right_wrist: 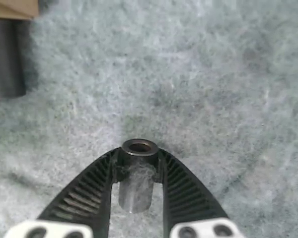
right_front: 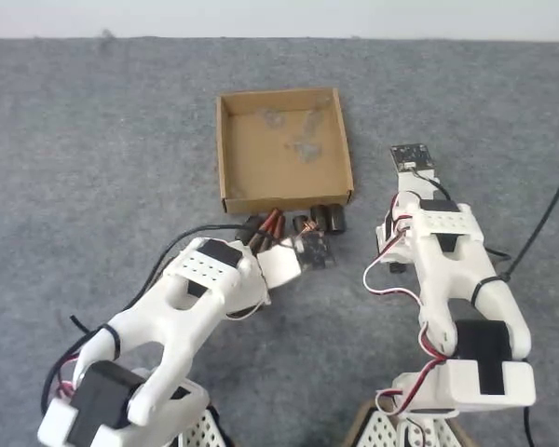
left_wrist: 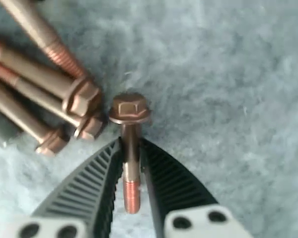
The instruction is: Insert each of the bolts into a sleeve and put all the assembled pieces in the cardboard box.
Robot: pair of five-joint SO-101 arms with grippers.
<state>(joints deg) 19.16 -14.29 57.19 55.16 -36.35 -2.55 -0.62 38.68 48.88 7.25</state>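
My left gripper (left_wrist: 131, 151) is shut on a copper-coloured bolt (left_wrist: 130, 119), its flanged hex head sticking out past the fingertips just above the grey carpet. Several more bolts (left_wrist: 44, 89) lie in a loose pile beside it. My right gripper (right_wrist: 138, 166) is shut on a dark metal sleeve (right_wrist: 138, 173), its open bore facing away from the wrist. Another sleeve (right_wrist: 7, 57) lies farther off by the box corner. In the high view the cardboard box (right_front: 231, 154) sits at the middle back, with bolts (right_front: 265, 228) and sleeves (right_front: 328, 218) along its near wall.
Grey carpet covers the table. The left arm (right_front: 196, 289) stretches toward the pile in front of the box. To the right of the box stands the right arm (right_front: 438, 251), with cables running off at the right edge. The box holds faint marks and no pieces I can make out.
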